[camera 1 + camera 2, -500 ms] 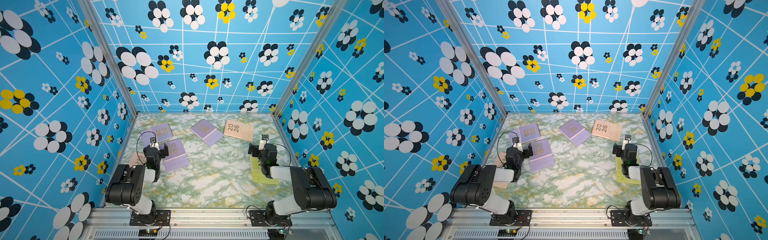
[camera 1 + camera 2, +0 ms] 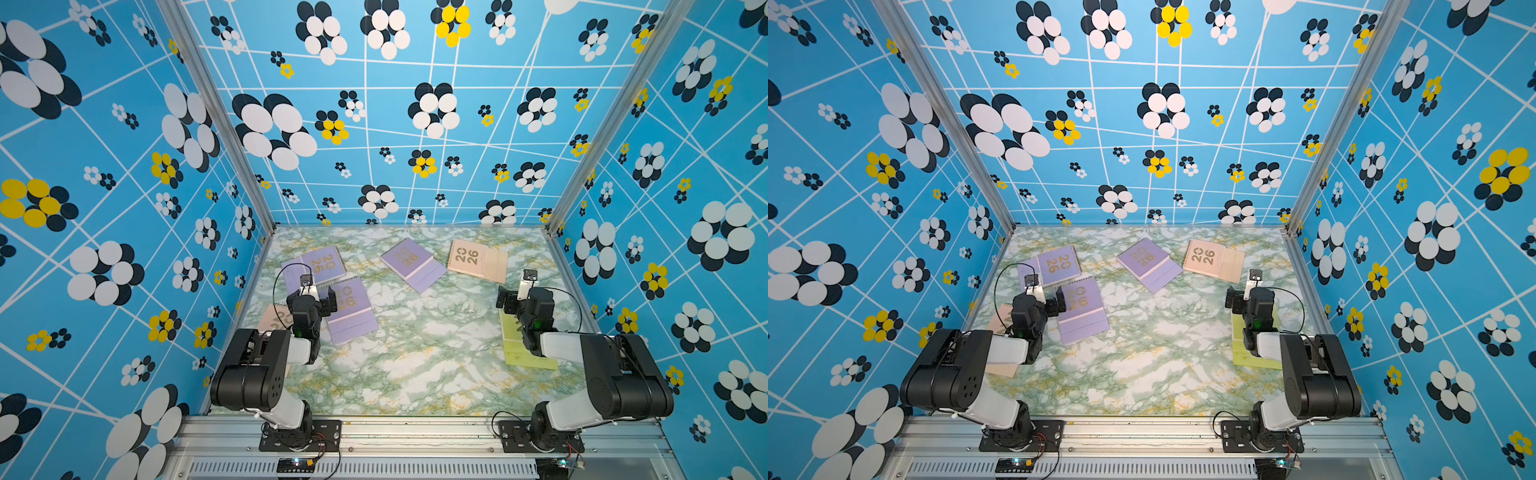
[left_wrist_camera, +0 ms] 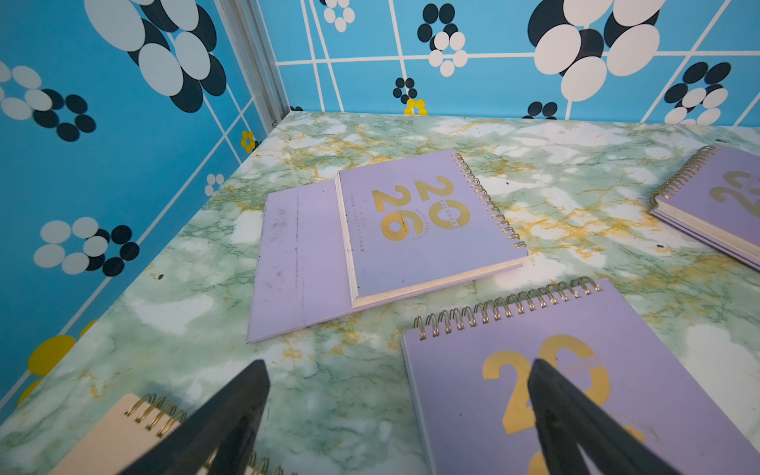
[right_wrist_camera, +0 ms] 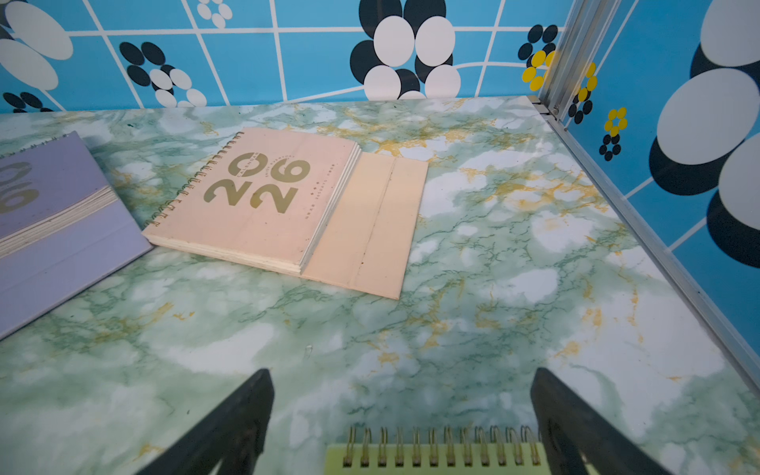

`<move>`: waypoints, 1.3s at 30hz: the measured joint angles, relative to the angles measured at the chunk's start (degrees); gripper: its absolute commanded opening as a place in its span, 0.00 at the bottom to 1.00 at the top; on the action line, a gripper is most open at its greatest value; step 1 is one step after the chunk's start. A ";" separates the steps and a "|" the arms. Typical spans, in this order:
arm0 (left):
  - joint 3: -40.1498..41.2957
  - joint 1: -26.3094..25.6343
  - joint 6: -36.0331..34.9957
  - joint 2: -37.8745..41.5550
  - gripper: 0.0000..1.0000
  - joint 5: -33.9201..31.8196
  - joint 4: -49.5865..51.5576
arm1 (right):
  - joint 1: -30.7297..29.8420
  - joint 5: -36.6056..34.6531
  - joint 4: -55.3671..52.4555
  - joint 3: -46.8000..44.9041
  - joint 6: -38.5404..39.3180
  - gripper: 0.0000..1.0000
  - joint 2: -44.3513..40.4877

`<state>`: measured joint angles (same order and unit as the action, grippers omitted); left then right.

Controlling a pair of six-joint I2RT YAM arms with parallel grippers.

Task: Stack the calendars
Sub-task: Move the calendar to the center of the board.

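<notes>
Enclosure: three wall panels (image 2: 395, 124) in bright blue, printed with white grid lines and clusters of white, black and yellow oval flowers. Panels meet at bare aluminium corner posts (image 2: 216, 116); an aluminium rail (image 2: 415, 432) runs along the near edge. Tabletop (image 2: 415, 365) has a green-and-white marble print with yellow veining; lighting is even and bright.

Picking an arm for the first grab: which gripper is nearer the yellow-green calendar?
Right. The right gripper hangs open just over the spiral edge of the yellow-green calendar. The left gripper is across the table, above a lavender calendar.
</notes>
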<state>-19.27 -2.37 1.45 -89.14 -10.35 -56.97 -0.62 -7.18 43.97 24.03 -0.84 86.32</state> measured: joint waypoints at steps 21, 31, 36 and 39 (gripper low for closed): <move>-0.15 -3.21 -0.68 8.90 1.00 -4.04 7.63 | -1.11 -5.29 -23.82 12.35 -4.79 0.99 -4.68; -7.89 -3.87 13.03 38.77 1.00 0.57 28.52 | -2.56 9.70 -37.73 34.73 -15.56 0.95 -2.27; -15.43 -3.45 16.00 34.73 1.00 5.46 41.00 | -9.70 12.52 -48.24 44.22 -12.61 0.93 8.24; -16.81 -6.23 17.46 32.24 1.00 5.35 45.48 | -13.29 15.52 -53.99 52.22 -11.52 0.91 14.12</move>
<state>-36.07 -8.60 18.92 -56.90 -4.99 -11.49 -13.91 8.34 -10.02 76.25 -12.36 100.44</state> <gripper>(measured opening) 0.999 0.920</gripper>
